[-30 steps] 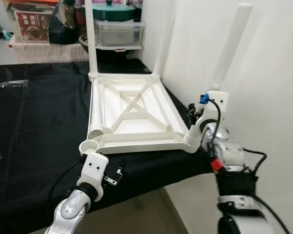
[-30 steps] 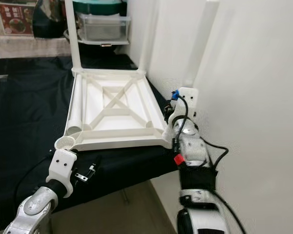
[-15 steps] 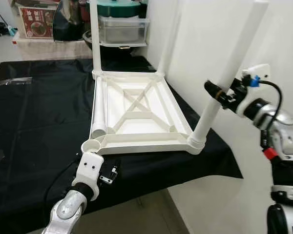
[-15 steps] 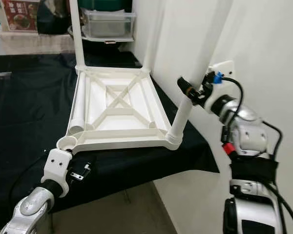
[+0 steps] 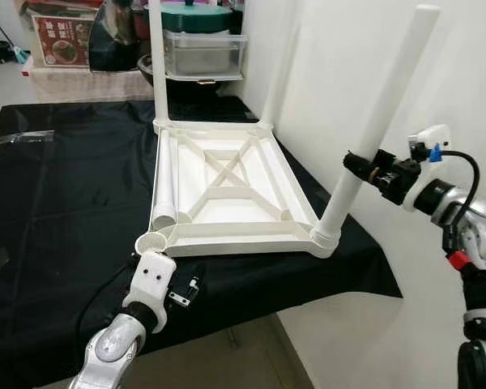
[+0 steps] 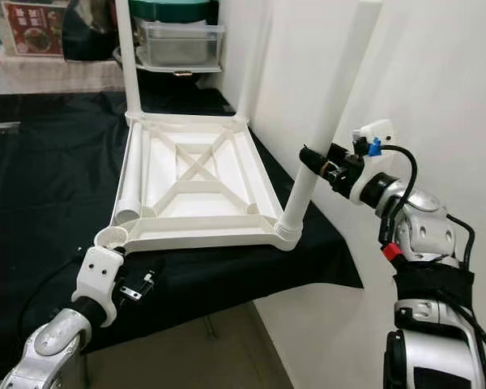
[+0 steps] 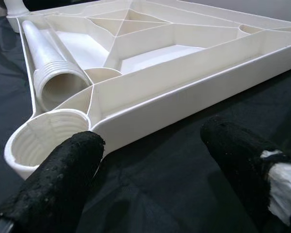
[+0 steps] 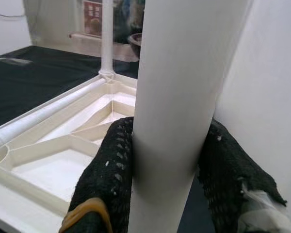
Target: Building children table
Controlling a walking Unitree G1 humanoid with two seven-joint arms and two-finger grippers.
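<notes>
A white children's tabletop (image 5: 227,182) lies upside down on a black cloth (image 5: 65,203). Two white legs stand in its far corners, the left one (image 5: 155,65) and the right one (image 5: 282,69). A third leg (image 5: 381,121) stands in the near right socket (image 5: 326,238), leaning toward the wall. My right gripper (image 5: 363,164) is shut on it partway up, black fingers (image 8: 109,165) on either side. A loose leg (image 5: 164,182) lies inside the tabletop along its left rim. The near left socket (image 5: 150,241) has no leg in it. My left gripper (image 7: 153,136) is open just in front of that corner.
The white wall (image 5: 445,65) runs close along the right of the table. Behind it is a shelf with a clear box (image 5: 202,53) and a teal-lidded pot (image 5: 196,16). The cloth's front edge (image 5: 308,300) hangs above the floor.
My right gripper has gone from the leg's base up to its middle and now sits slightly lower than half a second ago. The left gripper has stayed by the near left socket.
</notes>
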